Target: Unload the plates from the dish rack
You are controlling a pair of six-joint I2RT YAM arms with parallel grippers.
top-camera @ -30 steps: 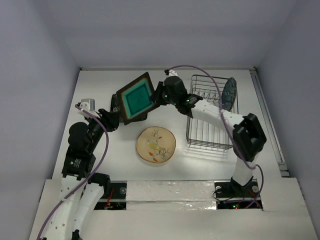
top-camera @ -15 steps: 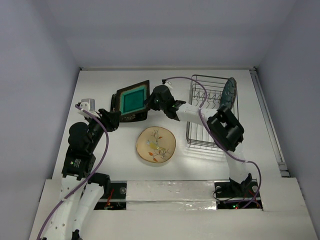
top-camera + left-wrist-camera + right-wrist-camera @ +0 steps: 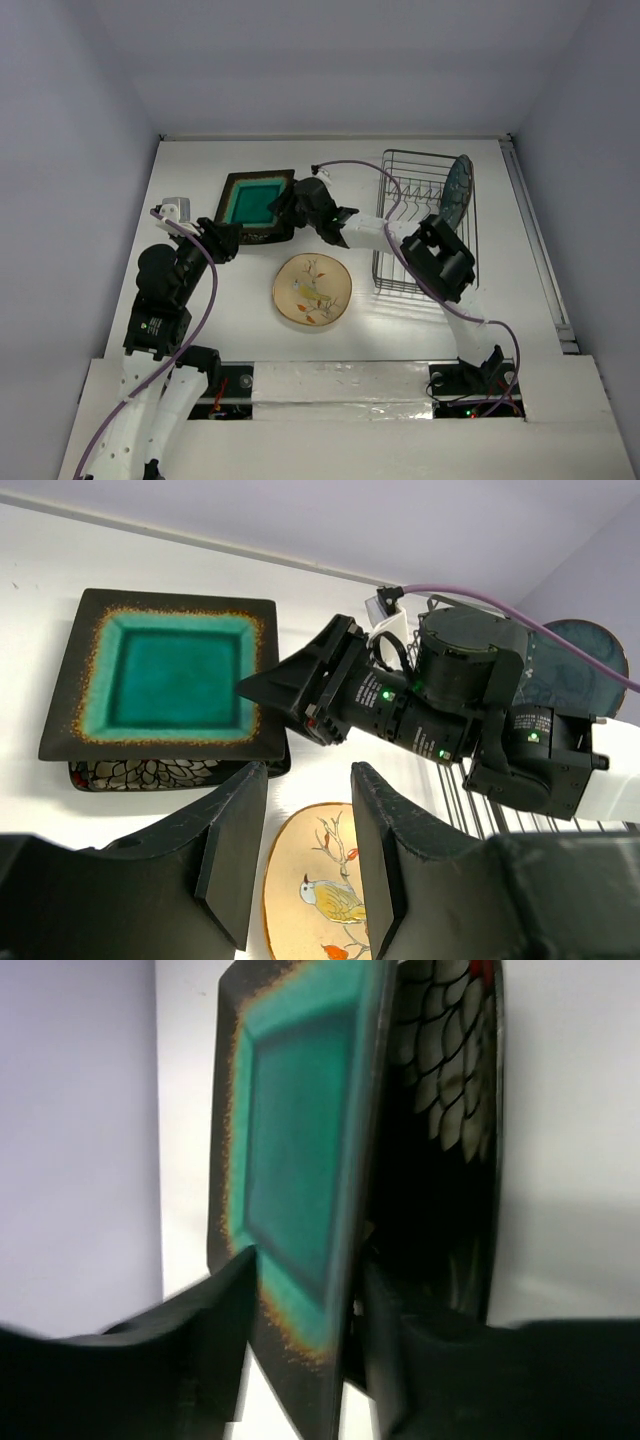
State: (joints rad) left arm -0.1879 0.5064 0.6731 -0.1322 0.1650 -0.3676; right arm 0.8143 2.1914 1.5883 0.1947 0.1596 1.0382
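Observation:
The dark square plate with a teal centre (image 3: 250,198) (image 3: 170,670) (image 3: 300,1140) is still tilted over the black flowered square plate (image 3: 258,238) (image 3: 150,773) (image 3: 450,1080) at the back left. My right gripper (image 3: 285,205) (image 3: 262,685) (image 3: 308,1265) stands open at the stack's right side, the teal plate's rim still between its fingers. The cream round plate (image 3: 312,290) (image 3: 320,890) lies on the table in front. A round blue-teal plate (image 3: 457,185) (image 3: 590,650) stands upright in the dish rack (image 3: 420,270). My left gripper (image 3: 222,240) (image 3: 307,775) is open and holds nothing, near the stack's front left.
The right arm stretches from the rack's front across to the stack, its purple cable looping over the rack. Walls close the table at the back and both sides. A rail runs along the right edge (image 3: 535,240).
The right gripper carried the teal square plate leftward and down, partly levelled it over the flowered plate, and its jaws have widened. The left arm has not moved.

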